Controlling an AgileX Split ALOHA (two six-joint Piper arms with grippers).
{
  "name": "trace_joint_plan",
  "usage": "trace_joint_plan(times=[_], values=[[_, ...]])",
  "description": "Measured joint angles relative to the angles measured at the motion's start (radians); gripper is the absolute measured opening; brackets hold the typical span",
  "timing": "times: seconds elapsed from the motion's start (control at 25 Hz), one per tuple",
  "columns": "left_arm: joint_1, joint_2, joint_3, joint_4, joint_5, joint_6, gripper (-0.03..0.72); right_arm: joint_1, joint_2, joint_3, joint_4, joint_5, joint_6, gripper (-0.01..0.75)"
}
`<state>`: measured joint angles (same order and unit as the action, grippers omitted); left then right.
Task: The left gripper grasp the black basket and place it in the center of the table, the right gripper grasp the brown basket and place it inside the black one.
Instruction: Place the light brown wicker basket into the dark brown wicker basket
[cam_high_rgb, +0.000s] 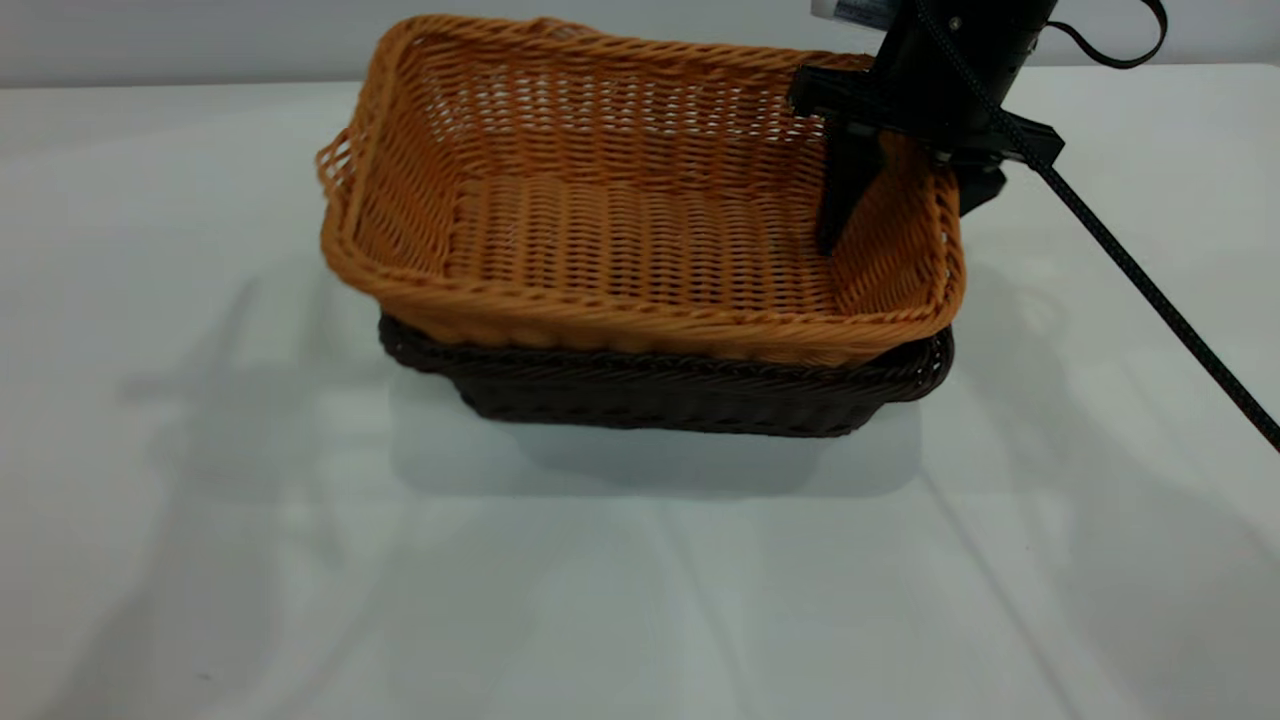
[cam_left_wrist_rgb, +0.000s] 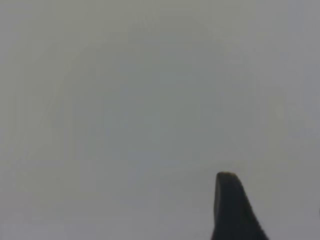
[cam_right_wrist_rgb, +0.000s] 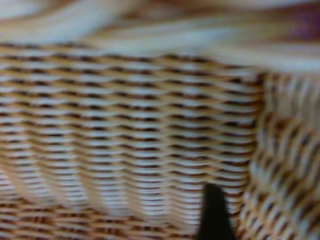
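Observation:
The brown basket sits inside the black basket, slightly askew, with its left end riding higher. Both stand near the middle of the white table. My right gripper straddles the brown basket's right wall near the far corner. One finger is inside and the other is outside the rim, spread partly apart. In the right wrist view one black fingertip shows against the brown basket's weave. The left gripper is out of the exterior view. Its wrist view shows a single fingertip against a blank pale wall.
A black cable runs from the right arm down across the table's right side. The pale back wall meets the table's far edge behind the baskets. White tabletop extends in front and to both sides.

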<state>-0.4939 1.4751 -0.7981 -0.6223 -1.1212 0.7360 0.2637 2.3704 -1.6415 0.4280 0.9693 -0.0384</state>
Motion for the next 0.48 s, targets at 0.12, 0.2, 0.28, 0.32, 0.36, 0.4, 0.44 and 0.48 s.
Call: trace_joint_plan(times=[0.12, 0.2, 0.28, 0.32, 0.36, 0.4, 0.44, 0.48], values=[[0.0, 0.0, 0.0, 0.0, 0.0, 0.0, 0.369, 0.0, 0.0, -0.014, 0.011, 0.049, 0.002, 0.582], [0.0, 0.0, 0.0, 0.0, 0.0, 0.0, 0.369, 0.0, 0.001, -0.035, 0.007, 0.096, 0.002, 0.623], [0.0, 0.0, 0.0, 0.0, 0.0, 0.0, 0.369, 0.0, 0.004, -0.07, -0.011, 0.145, 0.002, 0.627], [0.0, 0.0, 0.0, 0.0, 0.0, -0.001, 0.369, 0.0, 0.005, -0.087, -0.023, 0.171, 0.002, 0.622], [0.0, 0.0, 0.0, 0.0, 0.0, -0.001, 0.369, 0.0, 0.005, -0.108, -0.032, 0.195, 0.003, 0.612], [0.0, 0.0, 0.0, 0.0, 0.0, -0.001, 0.369, 0.0, 0.005, -0.129, -0.045, 0.214, 0.004, 0.602], [0.0, 0.0, 0.0, 0.0, 0.0, -0.001, 0.369, 0.0, 0.005, -0.148, -0.056, 0.223, 0.006, 0.591], [0.0, 0.0, 0.0, 0.0, 0.001, -0.001, 0.369, 0.0, 0.005, -0.164, -0.063, 0.228, 0.011, 0.582]])
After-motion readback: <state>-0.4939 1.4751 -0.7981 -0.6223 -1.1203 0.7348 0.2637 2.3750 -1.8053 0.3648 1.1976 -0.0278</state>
